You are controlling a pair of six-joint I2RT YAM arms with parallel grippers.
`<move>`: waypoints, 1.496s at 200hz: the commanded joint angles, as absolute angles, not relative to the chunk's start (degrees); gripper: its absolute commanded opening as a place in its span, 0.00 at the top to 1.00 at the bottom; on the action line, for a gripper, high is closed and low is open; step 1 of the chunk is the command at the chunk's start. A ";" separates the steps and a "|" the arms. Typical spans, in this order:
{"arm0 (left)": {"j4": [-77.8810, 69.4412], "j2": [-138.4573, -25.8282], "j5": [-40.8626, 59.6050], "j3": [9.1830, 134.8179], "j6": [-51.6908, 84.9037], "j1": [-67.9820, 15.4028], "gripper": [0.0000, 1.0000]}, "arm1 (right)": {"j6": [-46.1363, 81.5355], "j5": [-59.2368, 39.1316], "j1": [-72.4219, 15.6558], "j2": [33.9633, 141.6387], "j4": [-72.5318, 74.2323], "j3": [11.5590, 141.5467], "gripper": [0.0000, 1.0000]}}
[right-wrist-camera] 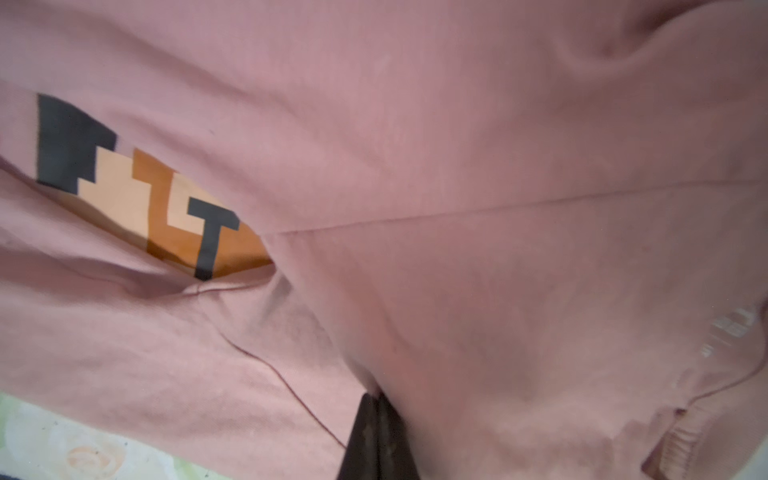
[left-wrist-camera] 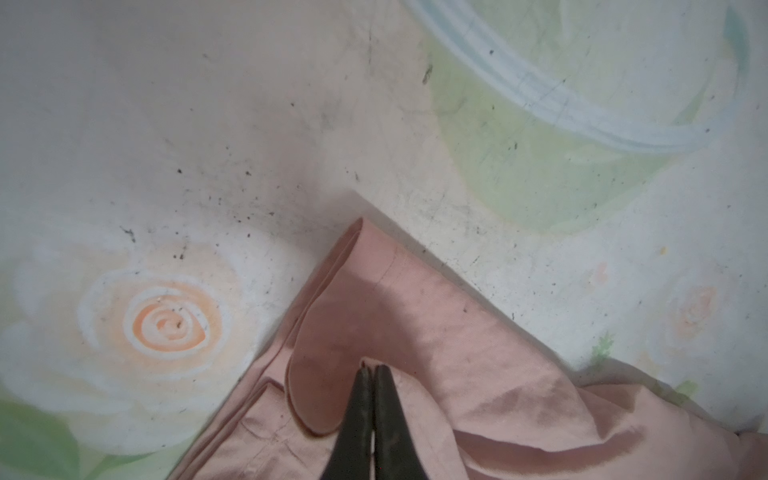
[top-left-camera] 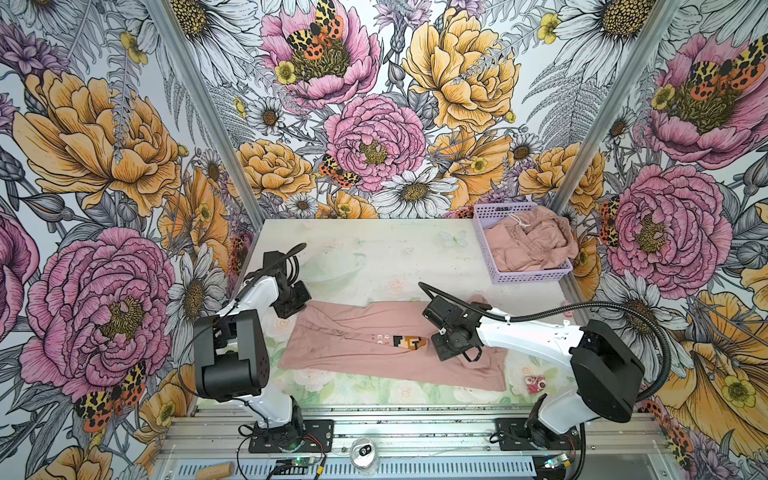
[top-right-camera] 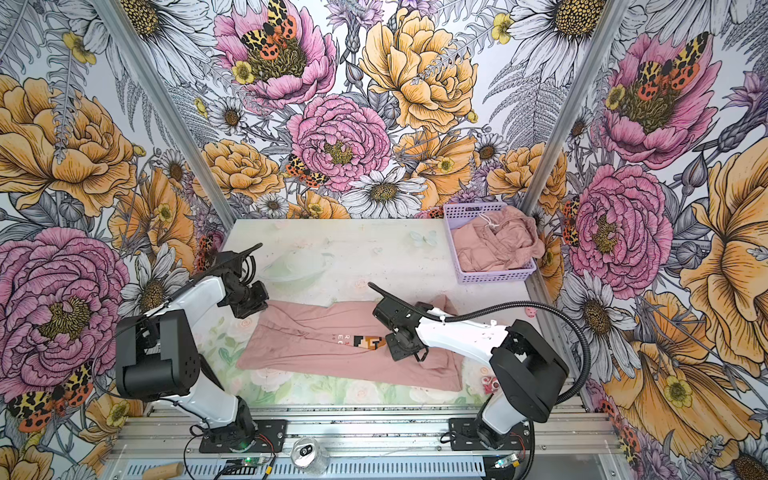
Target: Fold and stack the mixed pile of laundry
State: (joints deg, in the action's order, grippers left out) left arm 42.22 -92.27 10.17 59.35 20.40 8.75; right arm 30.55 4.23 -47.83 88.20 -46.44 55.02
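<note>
T-shirt point(top-left-camera: 353, 336), dusty pink, lies flat across the middle of the table point(top-left-camera: 395, 257), long axis left to right, its sides turned in so the pixel print point(top-left-camera: 409, 343) and a bit of white text point(top-left-camera: 384, 338) show only in a narrow gap between the layers. Left gripper point(left-wrist-camera: 371, 370) sits at the shirt's far-left corner: fingers pressed together, tips down on a curled flap of cloth (whether a layer is caught between them cannot be told from the left wrist view). Right gripper point(right-wrist-camera: 376, 401) is on the shirt just right of the print, fingers closed, with a ridge of pink cloth drawn up into the tips, so it reads as pinching the shirt. Second garment, the drawstring piece point(top-left-camera: 528, 241), same pink, is crumpled in the lilac basket point(top-left-camera: 536, 276) at the table's far-right corner, well apart from the shirt, spilling over the basket's right rim.
</note>
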 commanded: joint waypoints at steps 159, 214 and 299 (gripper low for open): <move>42.12 -91.27 11.51 58.65 18.83 8.94 1.00 | 26.68 -1.32 -52.35 86.29 -50.71 60.01 1.00; 42.17 -91.13 11.38 58.37 18.65 8.96 1.00 | 25.31 0.37 -52.28 86.04 -50.85 60.37 0.73; 42.18 -90.79 11.38 57.63 18.71 9.01 1.00 | 29.01 1.02 -49.24 88.27 -48.39 60.96 0.78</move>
